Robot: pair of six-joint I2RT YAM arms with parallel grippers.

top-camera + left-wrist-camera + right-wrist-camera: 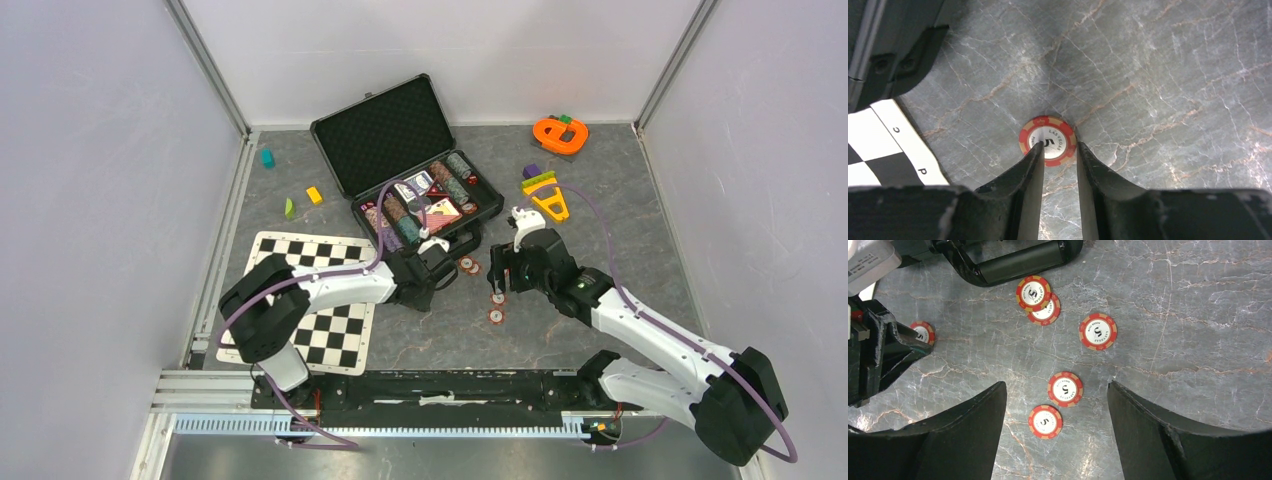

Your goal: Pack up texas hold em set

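The black briefcase (380, 135) lies open at the back, with chip stacks and card decks (425, 200) in its foam tray. Several red-white poker chips (496, 316) lie loose on the grey table in front of it. My left gripper (1059, 145) is low over one flat chip (1050, 134). Its jaws stand a narrow gap apart, the left fingertip over the chip's face and the right one at its rim. My right gripper (1055, 385) hangs wide open above two chips (1065, 388) (1045, 421), touching neither. Three more chips (1097, 331) lie beyond it.
A black-white checkered mat (320, 300) lies under the left arm. Orange (560, 133) and yellow (548, 195) plastic toys sit at the back right, small coloured blocks (314, 195) at the back left. The case handle (1018, 262) faces the chips. Both grippers work close together.
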